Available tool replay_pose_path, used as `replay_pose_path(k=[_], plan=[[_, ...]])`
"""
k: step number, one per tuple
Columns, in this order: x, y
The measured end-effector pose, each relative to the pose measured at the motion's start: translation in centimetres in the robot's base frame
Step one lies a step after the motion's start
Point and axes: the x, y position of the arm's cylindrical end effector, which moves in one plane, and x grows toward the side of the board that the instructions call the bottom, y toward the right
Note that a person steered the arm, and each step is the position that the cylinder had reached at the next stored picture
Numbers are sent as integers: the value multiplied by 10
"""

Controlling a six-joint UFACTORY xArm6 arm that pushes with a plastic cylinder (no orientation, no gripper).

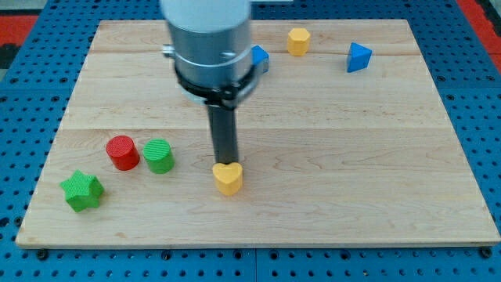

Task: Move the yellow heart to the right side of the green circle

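The yellow heart (228,178) lies on the wooden board (352,172), a little left of the middle and toward the view's bottom. The green circle (159,155) stands to its left, about a block's width away and slightly higher in the view. My tip (226,162) sits right at the heart's upper edge, touching it or nearly so. The rod rises from there to the grey arm body at the view's top.
A red circle (122,152) stands just left of the green circle. A green star (83,190) lies at the lower left. At the top are a yellow hexagon-like block (297,41), a blue triangle (358,57) and a blue block (259,58) partly hidden by the arm.
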Motion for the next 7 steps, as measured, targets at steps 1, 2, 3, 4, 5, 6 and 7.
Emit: replay_pose_path(k=[1,2,3,4,5,6,7], plan=[[15,-9],[42,-30],[60,-43],[83,-60],[102,-52],[71,21],[41,60]])
